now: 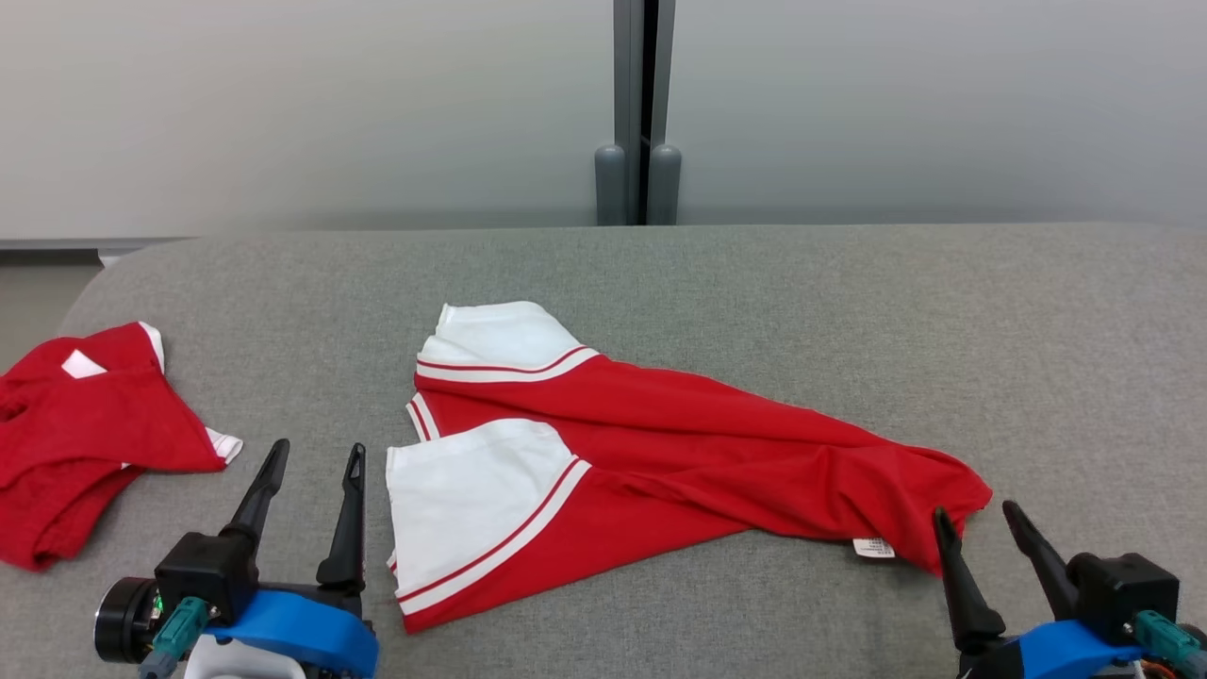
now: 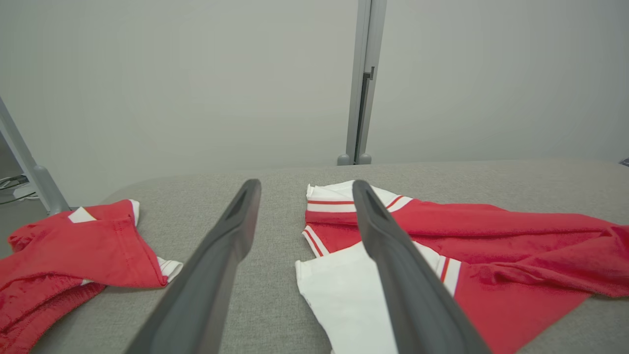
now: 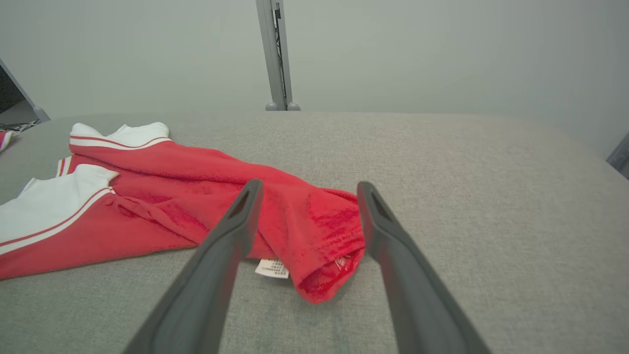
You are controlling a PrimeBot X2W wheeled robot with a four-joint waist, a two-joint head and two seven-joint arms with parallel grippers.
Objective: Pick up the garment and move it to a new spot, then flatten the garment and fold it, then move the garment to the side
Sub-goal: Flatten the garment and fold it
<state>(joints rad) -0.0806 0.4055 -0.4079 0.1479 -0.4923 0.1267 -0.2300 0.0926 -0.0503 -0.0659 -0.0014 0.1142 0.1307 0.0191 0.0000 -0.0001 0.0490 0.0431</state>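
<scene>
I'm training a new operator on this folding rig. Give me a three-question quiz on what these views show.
1. True or false: the left gripper is shut on the red-and-white garment.
2. How many garments lie on the grey table?
3. The garment's white label lies nearest: A) the left gripper B) the right gripper C) the table's far edge.

Key
1. False: it is open and holds nothing.
2. Two: a second red garment lies on the robot's left.
3. B.
</scene>
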